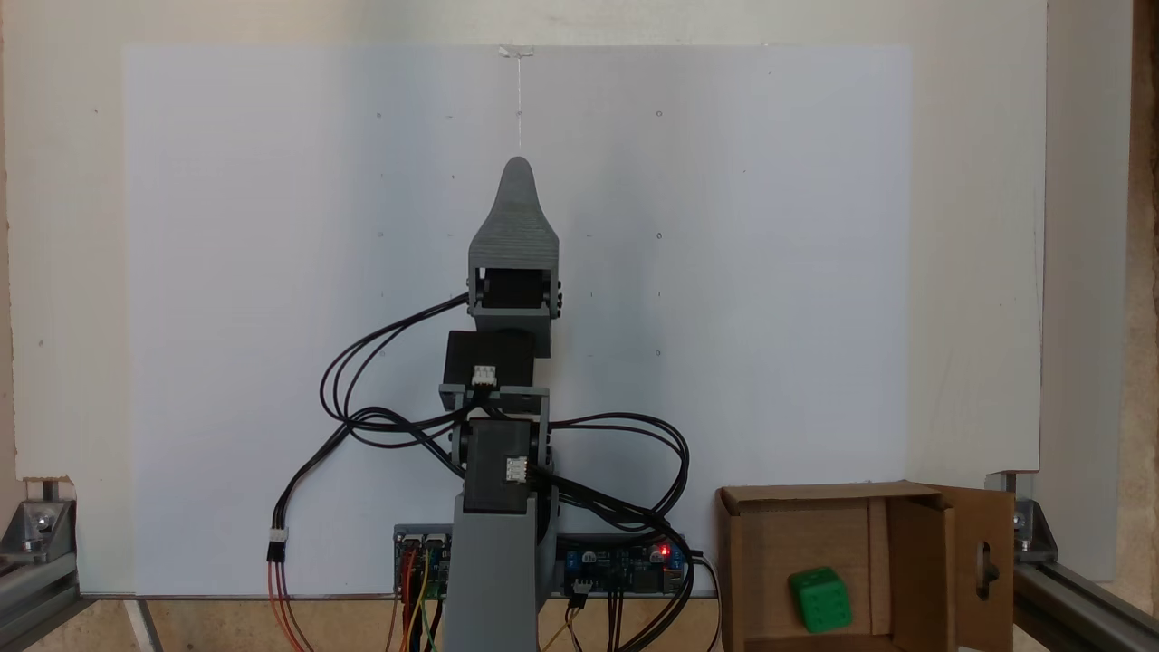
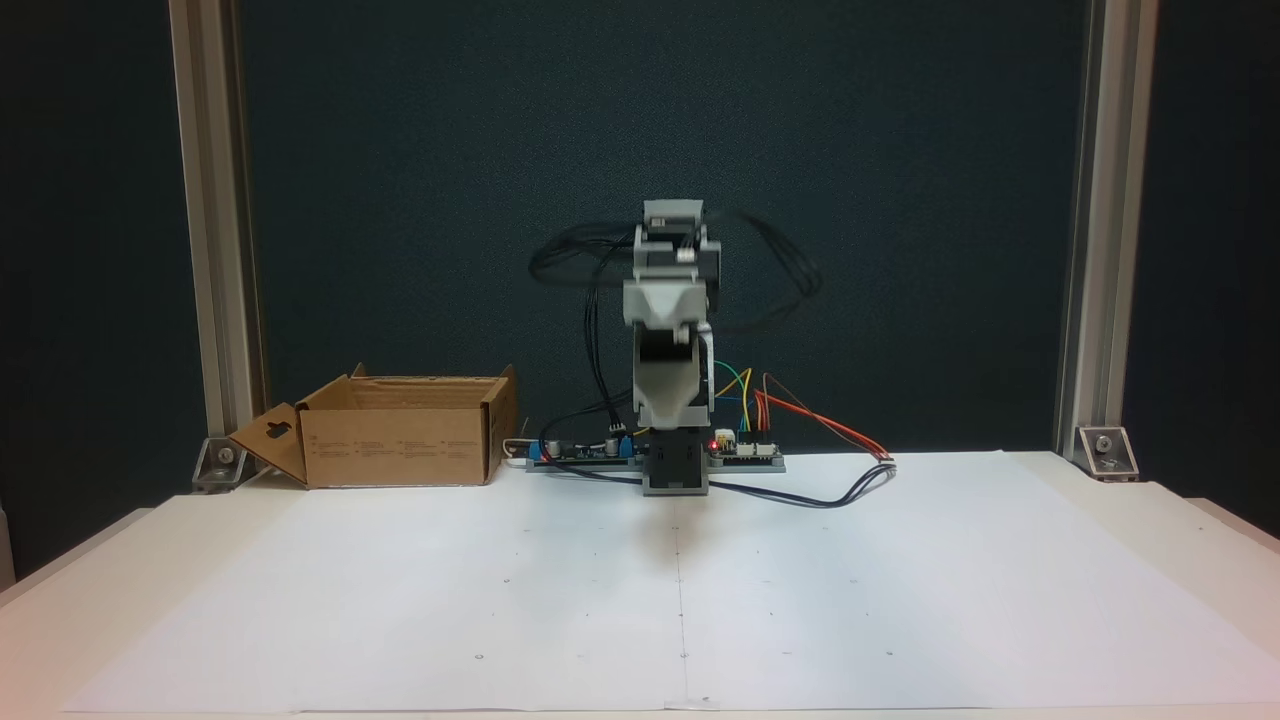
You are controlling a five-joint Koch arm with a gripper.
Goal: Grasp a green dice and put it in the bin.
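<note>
The green dice (image 1: 819,599) lies on the floor of the bin (image 1: 735,561), a brown cardboard box with open flaps, one flap having a slot hole. In a fixed view from the front, the bin (image 2: 400,445) stands at the back left and its walls hide the dice. My gripper (image 1: 518,167) hangs over the middle of the white sheet, far from the bin, with nothing visible in it. One grey jaw covers the other, but the gripper is part open. From the front, the gripper (image 2: 668,300) points toward the camera above the arm's base.
Circuit boards (image 1: 625,561) and looping black cables sit at the arm's base. Coloured wires (image 2: 820,425) trail to one side. Aluminium posts (image 2: 215,250) (image 2: 1095,250) stand at the table's back corners. A white paper sheet (image 2: 850,560) covers the tabletop.
</note>
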